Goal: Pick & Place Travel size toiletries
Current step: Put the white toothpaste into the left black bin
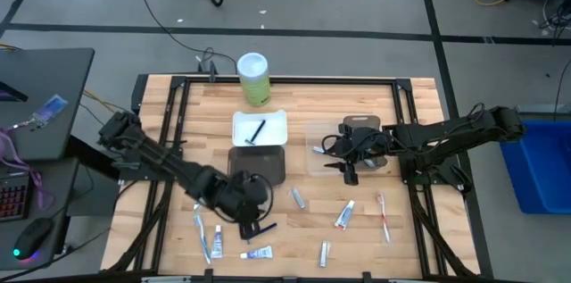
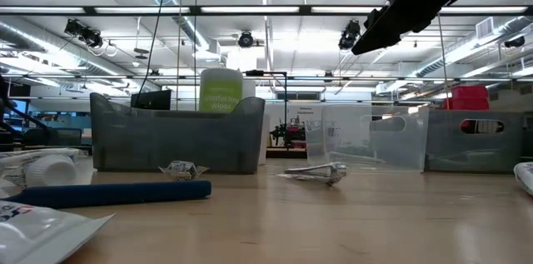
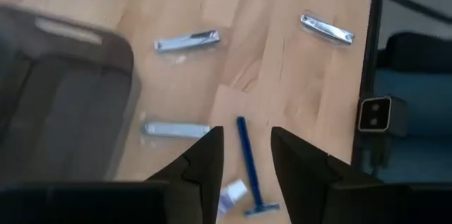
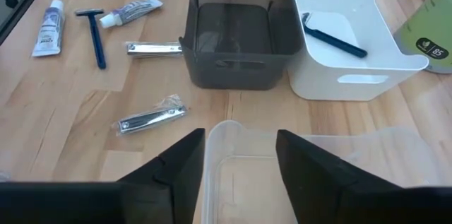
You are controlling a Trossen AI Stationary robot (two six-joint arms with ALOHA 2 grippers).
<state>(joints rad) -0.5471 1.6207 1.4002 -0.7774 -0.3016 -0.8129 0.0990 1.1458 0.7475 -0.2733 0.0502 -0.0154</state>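
My left gripper (image 1: 257,220) (image 3: 246,139) hovers open near the table's near edge. Its fingers stand either side of a blue razor (image 3: 248,167) (image 1: 264,227) that lies flat on the wood, and they are clear of it. White toothpaste tubes (image 1: 217,243) lie beside it, and silvery wrapped pieces (image 3: 187,40) (image 1: 297,197) lie farther right. Another tube (image 1: 345,215) and a toothbrush (image 1: 384,216) lie toward the right. My right gripper (image 1: 350,174) (image 4: 240,143) hangs open over the near rim of the clear tray (image 4: 318,160). A dark razor (image 4: 335,40) rests in the white tray (image 1: 260,129).
The grey tray (image 1: 257,165) sits between the white tray and my left gripper. A tall green-and-white canister (image 1: 253,78) stands at the far edge. The table's black frame (image 1: 410,113) runs around the wood. In the low view the razor handle (image 2: 117,193) lies in front.
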